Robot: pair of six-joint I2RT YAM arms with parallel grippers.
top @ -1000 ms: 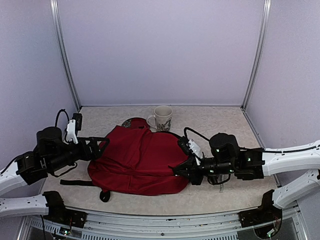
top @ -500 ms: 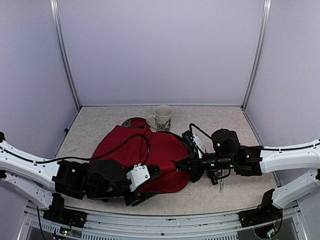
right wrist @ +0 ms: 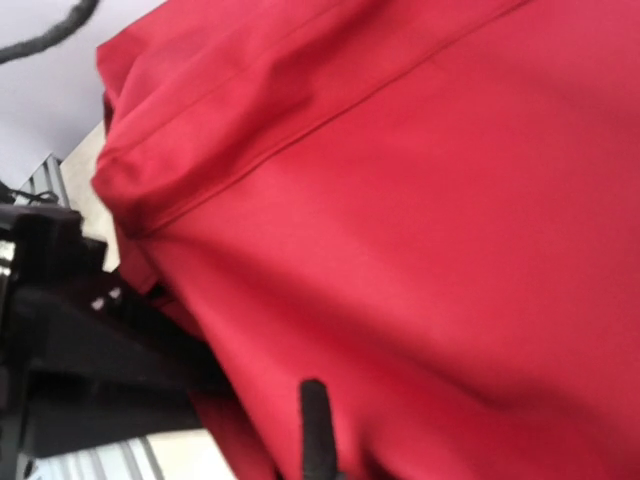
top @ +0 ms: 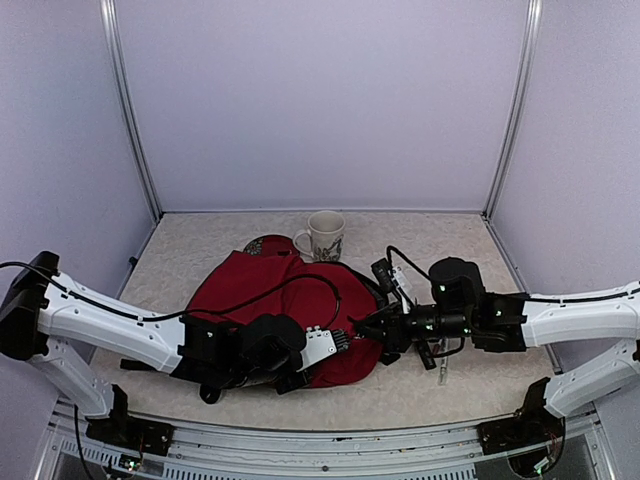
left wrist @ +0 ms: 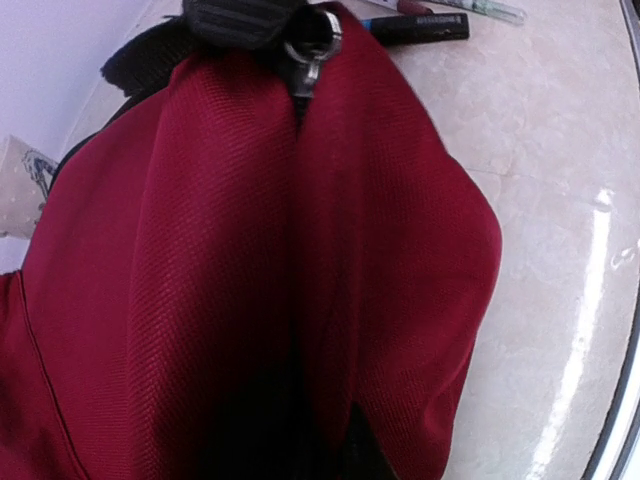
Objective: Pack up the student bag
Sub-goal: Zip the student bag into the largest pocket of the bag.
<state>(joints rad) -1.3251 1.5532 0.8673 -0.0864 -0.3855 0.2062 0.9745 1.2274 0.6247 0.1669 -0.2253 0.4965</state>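
Note:
The student bag (top: 275, 300), dark red fabric, lies slumped on the middle of the table. My left gripper (top: 345, 340) has come across the front to its near right edge. In the left wrist view red cloth (left wrist: 250, 250) rises in a pinched fold that runs down into the jaws and hides the fingers. My right gripper (top: 376, 334) is shut on the bag's right edge, close to the left one. One black finger (right wrist: 316, 430) shows against the fabric. A metal zipper ring (left wrist: 306, 48) hangs just under the right gripper.
A patterned white mug (top: 325, 236) stands behind the bag. Pens (top: 441, 366) lie on the table under the right arm, also in the left wrist view as pens (left wrist: 420, 25). A black strap (top: 150, 365) trails at the bag's near left. Walls close in the table.
My left arm swung from the bag's left side across the front to its near right edge, and its jaws closed onto the cloth. The right gripper shifted slightly right, still shut.

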